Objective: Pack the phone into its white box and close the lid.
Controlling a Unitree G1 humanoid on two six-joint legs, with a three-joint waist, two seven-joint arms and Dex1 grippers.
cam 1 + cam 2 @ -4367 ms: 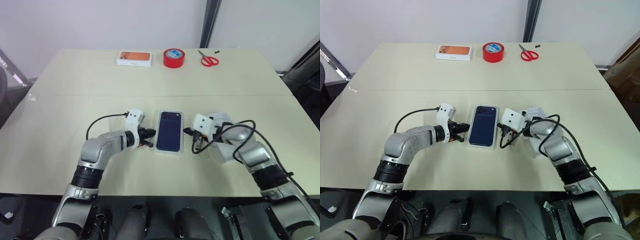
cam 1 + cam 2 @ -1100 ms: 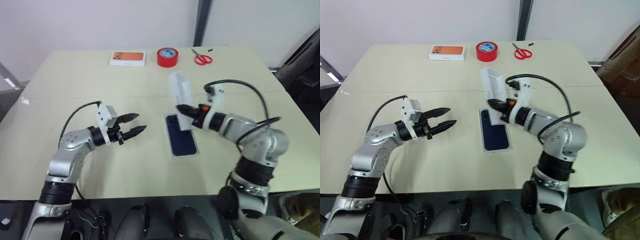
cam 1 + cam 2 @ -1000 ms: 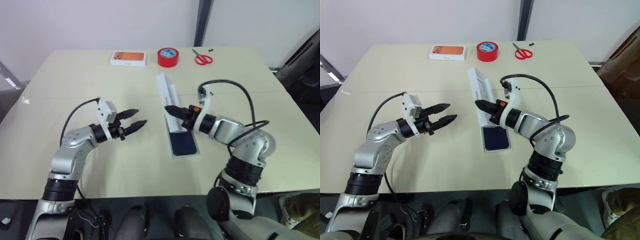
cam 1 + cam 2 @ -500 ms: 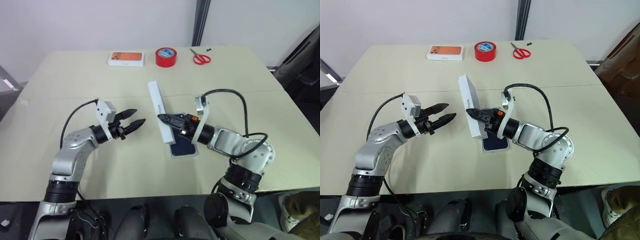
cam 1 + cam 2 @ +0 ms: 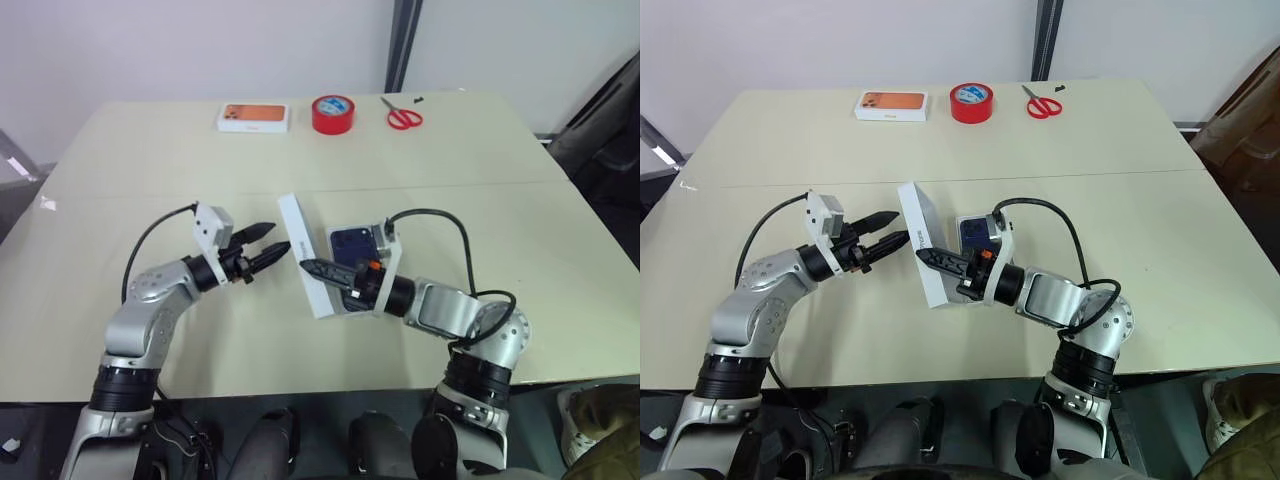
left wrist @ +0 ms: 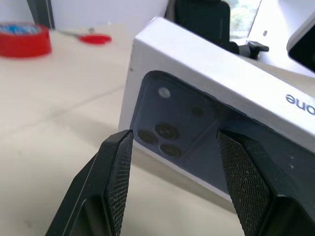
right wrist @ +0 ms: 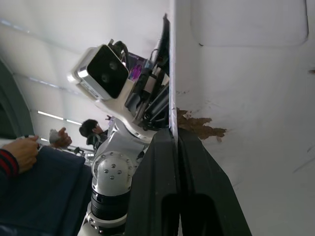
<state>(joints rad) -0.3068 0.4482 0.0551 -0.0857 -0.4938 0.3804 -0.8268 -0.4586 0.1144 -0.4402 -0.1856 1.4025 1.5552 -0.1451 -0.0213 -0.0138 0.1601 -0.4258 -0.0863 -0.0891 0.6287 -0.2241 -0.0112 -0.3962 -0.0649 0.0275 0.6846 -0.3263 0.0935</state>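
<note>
The lid [image 5: 303,256] is white, stands tilted on its long edge above the table, and my right gripper [image 5: 305,267] is shut on its rim. Its outer face with the dark phone picture [image 6: 197,123] is turned to my left gripper [image 5: 262,246], which is open just short of it, with the lid's corner in line with the gap between the fingers [image 6: 118,172]. In the right wrist view the plain white inside of the lid [image 7: 246,73] lies beside the shut fingertips [image 7: 167,147]. Behind the lid, the dark blue phone [image 5: 352,243] lies in the white box [image 5: 331,238], partly covered by my right arm.
At the table's far edge lie a white box printed with an orange phone [image 5: 254,116], a red tape roll [image 5: 333,113] and red scissors [image 5: 405,118]. A seam [image 5: 150,193] crosses the table's middle. In the right wrist view a person [image 7: 91,130] sits in the background.
My right gripper has carried the lid up and leftward, over the box, to beside my left gripper, rolling it onto its edge. The left gripper has risen and opened.
</note>
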